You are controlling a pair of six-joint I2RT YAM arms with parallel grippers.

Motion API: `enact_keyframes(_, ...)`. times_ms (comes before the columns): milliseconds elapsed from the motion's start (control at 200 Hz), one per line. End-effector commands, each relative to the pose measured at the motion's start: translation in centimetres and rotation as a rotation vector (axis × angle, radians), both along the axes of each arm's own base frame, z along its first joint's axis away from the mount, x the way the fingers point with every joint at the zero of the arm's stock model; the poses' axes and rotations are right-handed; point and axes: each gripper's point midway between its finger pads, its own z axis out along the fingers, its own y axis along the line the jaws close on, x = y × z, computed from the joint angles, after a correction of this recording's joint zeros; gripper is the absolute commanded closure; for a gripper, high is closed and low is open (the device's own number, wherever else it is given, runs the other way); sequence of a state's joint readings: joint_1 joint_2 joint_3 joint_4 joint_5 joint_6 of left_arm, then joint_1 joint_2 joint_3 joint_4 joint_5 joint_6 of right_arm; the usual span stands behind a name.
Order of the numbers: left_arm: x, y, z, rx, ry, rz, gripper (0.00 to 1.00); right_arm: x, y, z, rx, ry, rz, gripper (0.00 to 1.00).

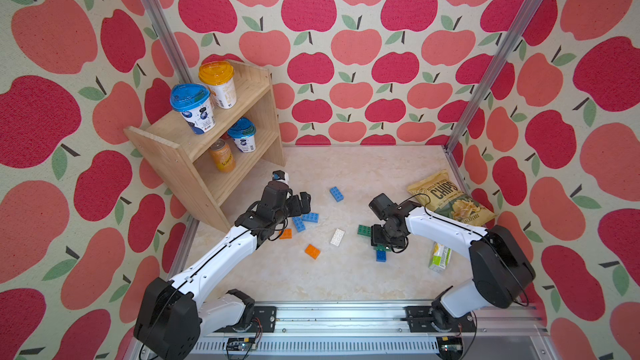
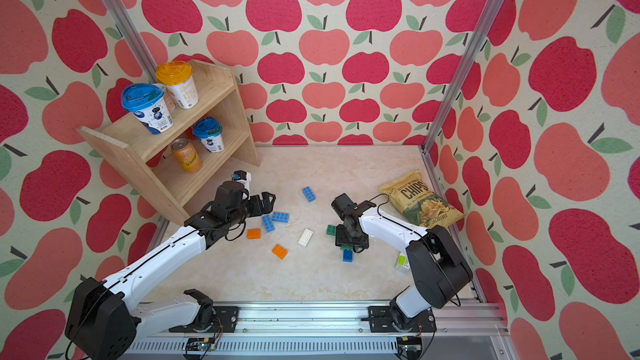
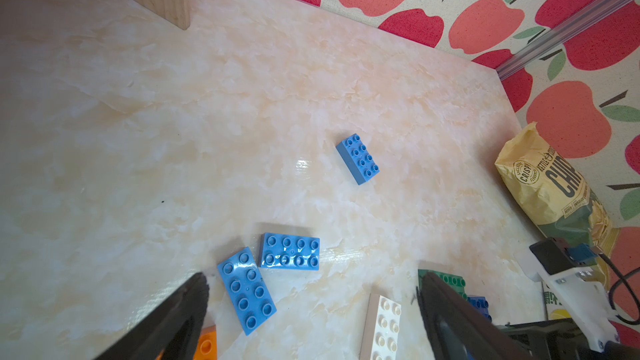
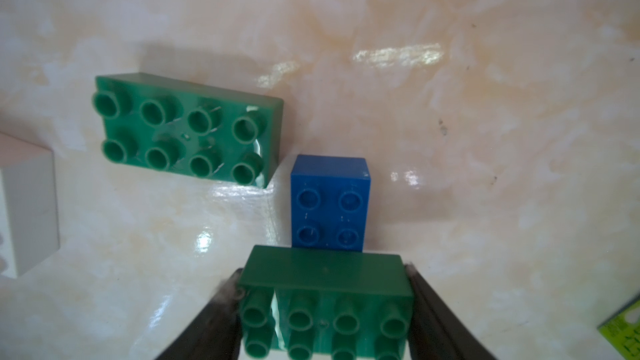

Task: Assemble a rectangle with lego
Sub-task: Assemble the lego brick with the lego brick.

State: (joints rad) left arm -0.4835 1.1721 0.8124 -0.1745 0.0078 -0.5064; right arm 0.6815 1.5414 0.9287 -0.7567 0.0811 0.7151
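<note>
Green lego brick (image 4: 325, 292) held by its ends in the right jaws, next to a dark blue brick (image 4: 329, 202).
Left jaws spread wide, empty, above a light-blue brick (image 3: 246, 290).

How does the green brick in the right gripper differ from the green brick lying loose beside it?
The held green brick is clamped in the right gripper; the loose green brick lies free on the table. The held green brick overlaps one end of the dark blue brick; the loose green brick covers none. The loose green brick lies askew to the held green brick. Both are green, two-by-four, studs up.
</note>
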Motion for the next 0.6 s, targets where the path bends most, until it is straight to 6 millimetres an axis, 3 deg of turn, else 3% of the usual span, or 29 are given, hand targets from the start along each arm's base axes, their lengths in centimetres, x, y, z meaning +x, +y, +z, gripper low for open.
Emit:
enact_keyframes(0, 0.0, 0.2, 0.4, 0.008, -0.019, 0.007, 0.03, -1.7, -1.4, -1.9, -0.073, 0.079, -0.026, 0.53)
enact_keyframes(395, 0.3, -0.1, 0.2, 0.01, -0.012, 0.005, 0.03, -2.6, -2.4, -2.0, -0.155, 0.099, -0.052, 0.54)
enact_keyframes(595, 0.2, 0.0, 0.0, 0.016, -0.009, 0.007, 0.03, -4.0, -2.1, -3.3, -0.175, 0.136, -0.057, 0.55)
